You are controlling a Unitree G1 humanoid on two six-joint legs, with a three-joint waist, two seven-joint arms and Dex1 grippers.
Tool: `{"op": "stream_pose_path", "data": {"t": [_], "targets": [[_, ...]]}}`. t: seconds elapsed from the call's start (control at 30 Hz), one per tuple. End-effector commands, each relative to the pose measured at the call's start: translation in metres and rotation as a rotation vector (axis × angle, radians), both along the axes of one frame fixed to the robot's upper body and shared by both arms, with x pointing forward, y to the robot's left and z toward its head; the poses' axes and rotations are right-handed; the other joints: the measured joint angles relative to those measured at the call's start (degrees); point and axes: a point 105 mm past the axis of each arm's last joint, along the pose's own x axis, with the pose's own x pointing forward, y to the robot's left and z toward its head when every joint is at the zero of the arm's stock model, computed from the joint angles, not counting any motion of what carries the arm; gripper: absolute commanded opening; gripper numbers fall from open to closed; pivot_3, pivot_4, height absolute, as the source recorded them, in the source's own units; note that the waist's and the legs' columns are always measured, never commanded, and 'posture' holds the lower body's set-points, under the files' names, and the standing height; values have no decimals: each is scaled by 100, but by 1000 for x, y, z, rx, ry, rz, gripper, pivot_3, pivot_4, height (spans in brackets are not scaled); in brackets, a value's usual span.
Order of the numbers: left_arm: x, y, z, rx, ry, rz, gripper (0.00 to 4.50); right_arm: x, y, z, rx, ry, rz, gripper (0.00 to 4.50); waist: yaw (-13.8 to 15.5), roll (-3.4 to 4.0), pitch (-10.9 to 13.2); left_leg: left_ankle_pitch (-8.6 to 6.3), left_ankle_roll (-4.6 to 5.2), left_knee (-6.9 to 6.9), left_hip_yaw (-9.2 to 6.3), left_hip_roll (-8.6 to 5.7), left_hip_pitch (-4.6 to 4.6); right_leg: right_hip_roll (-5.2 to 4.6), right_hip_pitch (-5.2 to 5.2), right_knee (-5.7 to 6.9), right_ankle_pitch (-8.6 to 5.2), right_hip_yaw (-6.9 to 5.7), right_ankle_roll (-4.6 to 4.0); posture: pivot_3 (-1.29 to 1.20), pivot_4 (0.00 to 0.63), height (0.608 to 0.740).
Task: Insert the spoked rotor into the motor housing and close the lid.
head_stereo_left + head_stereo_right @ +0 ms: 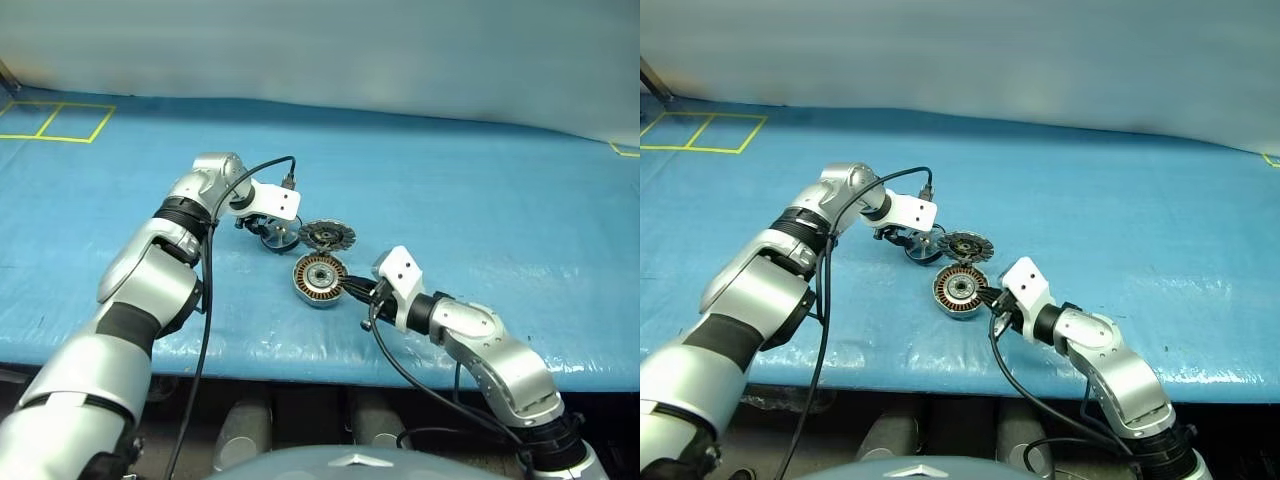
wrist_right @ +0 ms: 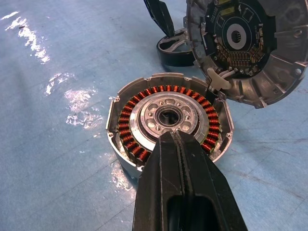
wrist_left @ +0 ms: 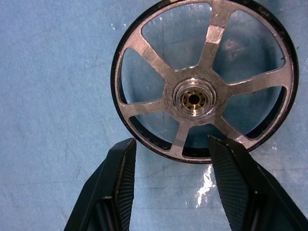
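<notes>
Two claws work over the blue bench [image 1: 480, 190]. Left claw [image 3: 171, 161] has its fingers apart, straddling the near rim of the spoked rotor [image 3: 202, 79], which lies flat on the bench beside the lid [image 2: 240, 45]. Right claw [image 2: 180, 144] has its fingers pressed together, tips over the near edge of the motor housing [image 2: 139, 120]. Lid stands hinged open, segmented face showing.

Silver arms, black cables, ribbed black pincer fingers [image 3: 120, 183].
</notes>
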Motion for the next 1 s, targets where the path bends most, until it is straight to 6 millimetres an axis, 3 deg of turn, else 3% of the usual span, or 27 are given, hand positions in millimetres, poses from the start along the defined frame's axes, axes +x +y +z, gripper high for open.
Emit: {"op": "stream_pose_path", "data": {"t": [0.03, 0.23, 0.4, 0.5, 1.0], "targets": [[-4, -6, -5, -19, 11, -33, 2349, 1, 1, 7, 1, -32, 11, 0, 1, 0, 0, 0, 0, 0, 0, 0, 0, 0, 1, 0, 0, 0, 0, 0, 150, 740], [-5, -3, -7, -30, 22, -17, 649, 3, 0, 8, -5, -38, 2, 0, 3, 1, -1, 0, 0, 2, 0, 0, 0, 0, 0, 4, 1, 1, 0, 0, 150, 740], [-5, 2, -9, -37, 25, -14, 649, 5, 0, 9, -4, -44, -3, 0, 3, 1, -1, 0, 0, 11, 1, -1, 4, 0, -1, 24, -1, 2, -3, 0, 150, 740], [-5, 4, -8, -54, 19, -9, 297, 6, 0, 9, -2, -46, -6, 0, -6, 1, 0, 0, 0, 14, 1, -1, 12, 0, -4, 44, -7, 2, -10, 0, 150, 740], [7, 29, 11, -70, -164, 0, 288, 8, 3, 7, 6, -49, 0, 0, -40, 0, 0, 2, 1, 20, -1, 0, 13, 1, -9, 62, -9, 2, -13, 0, 150, 740]]}}
